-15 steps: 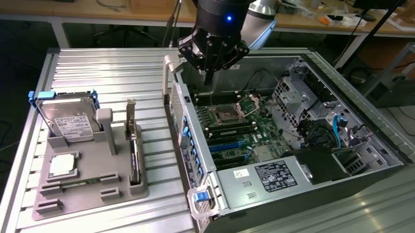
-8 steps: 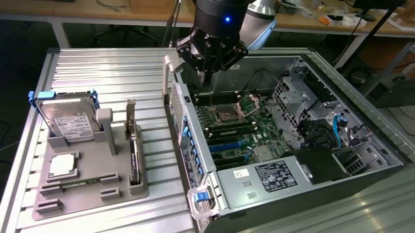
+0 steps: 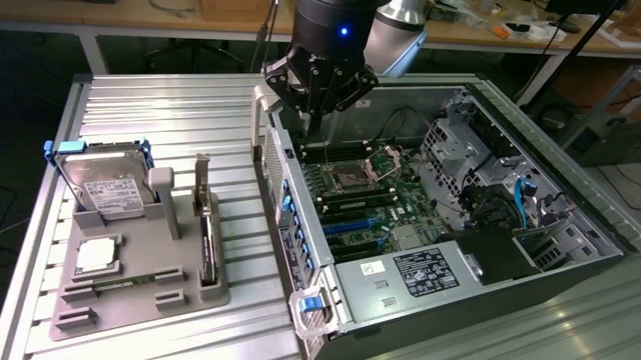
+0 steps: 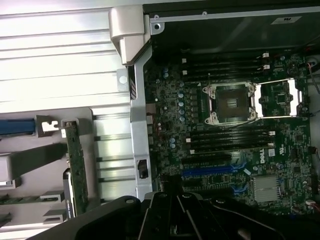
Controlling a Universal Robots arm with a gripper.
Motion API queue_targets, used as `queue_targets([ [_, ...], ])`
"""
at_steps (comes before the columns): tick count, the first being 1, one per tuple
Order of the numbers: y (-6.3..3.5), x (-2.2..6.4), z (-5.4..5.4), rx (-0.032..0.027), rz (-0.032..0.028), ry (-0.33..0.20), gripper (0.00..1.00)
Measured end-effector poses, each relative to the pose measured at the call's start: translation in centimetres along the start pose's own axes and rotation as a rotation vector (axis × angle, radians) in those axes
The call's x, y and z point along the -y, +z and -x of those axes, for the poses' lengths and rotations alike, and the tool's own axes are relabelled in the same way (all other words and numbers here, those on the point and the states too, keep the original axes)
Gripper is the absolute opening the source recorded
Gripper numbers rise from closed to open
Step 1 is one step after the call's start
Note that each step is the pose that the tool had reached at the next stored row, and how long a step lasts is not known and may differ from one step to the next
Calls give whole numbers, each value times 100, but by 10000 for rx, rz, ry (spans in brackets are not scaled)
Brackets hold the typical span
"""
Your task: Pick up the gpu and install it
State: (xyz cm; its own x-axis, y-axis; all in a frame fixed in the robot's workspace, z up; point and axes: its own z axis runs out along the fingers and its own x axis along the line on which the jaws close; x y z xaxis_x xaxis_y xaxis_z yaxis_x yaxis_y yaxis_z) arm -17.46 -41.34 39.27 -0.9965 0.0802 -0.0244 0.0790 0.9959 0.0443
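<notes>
Pincer (image 4: pixel 172 186) closest to lens: fingers pressed together, nothing between them. Hangs over open side of case (image 3: pixel 561 285), above far end of board (image 3: pixel 365 214), just inside the case wall on the exterior view's left. Touches nothing.

Gpu (image 3: pixel 207 244) well apart from pincer. Stands on edge in a slot of grey tray (image 3: pixel 130 304), outside the case on the exterior view's left, silver bracket at far end. Looks untouched.

Progress, as judged: barely begun. Pick-up not done, install not done; both steps left. Blue slots (image 3: pixel 350 223) on board look bare.

Counts:
- one pincer
- one gpu
- one drive (image 3: pixel 105 184), upright in tray, beside gpu
- one silver chip (image 3: pixel 95 256), flat on tray
- one slim green stick (image 3: pixel 112 283), lying low in tray
- one tray, on ribbed table (image 3: pixel 161 112)
- one case, one board
- one socket (image 3: pixel 359 176), frame flipped open, apparently vacant
</notes>
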Motion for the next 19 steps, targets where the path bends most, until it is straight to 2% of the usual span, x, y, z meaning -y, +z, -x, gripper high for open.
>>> queue_targets([
  [19, -6, 59, -162, 0, 1, 1, 11],
])
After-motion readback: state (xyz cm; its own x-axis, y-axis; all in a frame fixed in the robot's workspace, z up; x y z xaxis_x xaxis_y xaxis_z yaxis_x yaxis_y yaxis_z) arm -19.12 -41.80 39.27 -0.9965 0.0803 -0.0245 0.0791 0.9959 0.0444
